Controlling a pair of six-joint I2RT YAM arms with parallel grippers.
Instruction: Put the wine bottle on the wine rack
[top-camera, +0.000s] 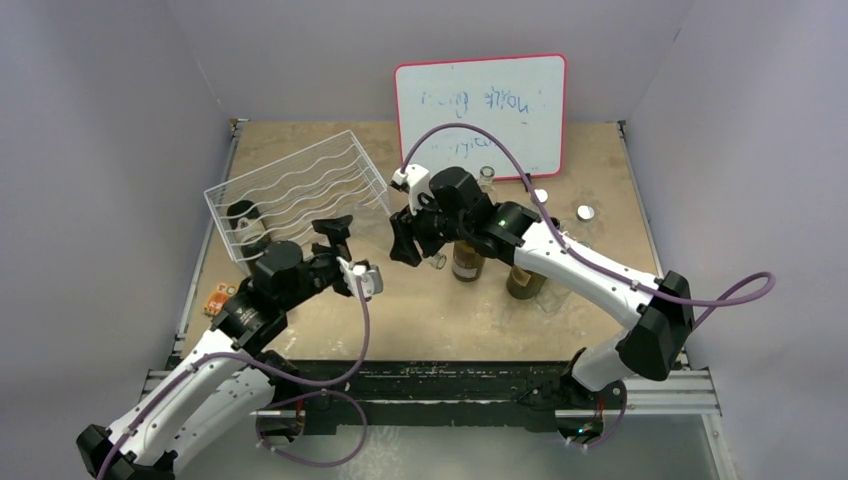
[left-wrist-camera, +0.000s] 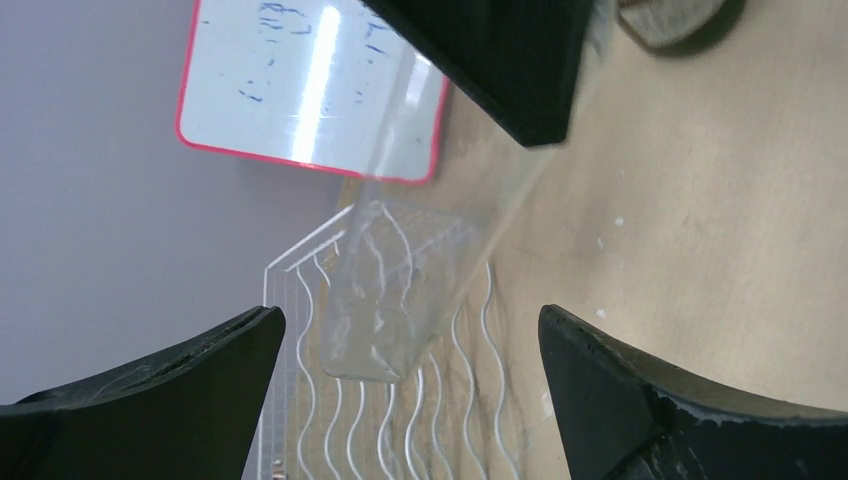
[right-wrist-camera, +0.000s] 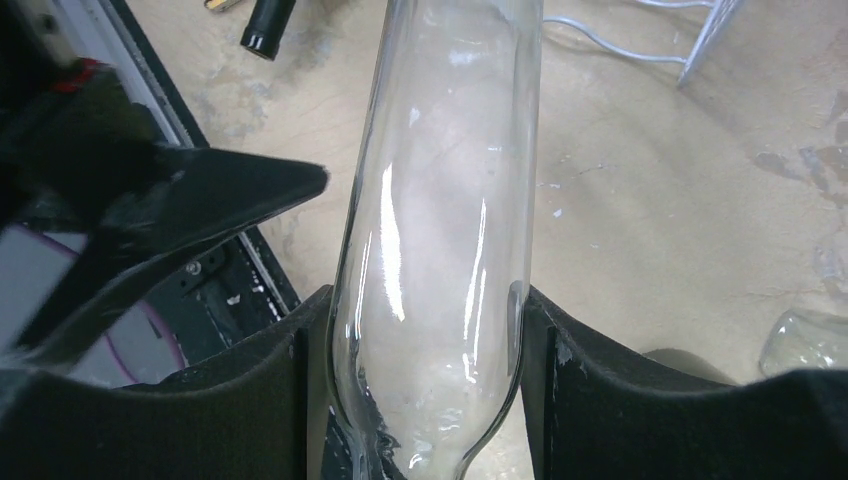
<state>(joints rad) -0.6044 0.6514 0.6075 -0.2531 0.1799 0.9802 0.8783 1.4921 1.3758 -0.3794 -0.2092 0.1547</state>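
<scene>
Likely to pivot or slip: smooth clear wine bottle (right-wrist-camera: 440, 230) pinched near its shoulder only, long body jutting out unsupported. Could also snag base-first on a wavy wire of the white wine rack (top-camera: 300, 190), or bump the left gripper (left-wrist-camera: 408, 318) close ahead. Clamped on the glass by the right gripper (right-wrist-camera: 425, 330), one black finger (right-wrist-camera: 250, 400) pressed to each side. Left fingers (left-wrist-camera: 180, 390) spread wide, holding nothing, bottle base framed between them, not touching. Bottle in the air above the table (top-camera: 430, 320), near the rack, not on it.
</scene>
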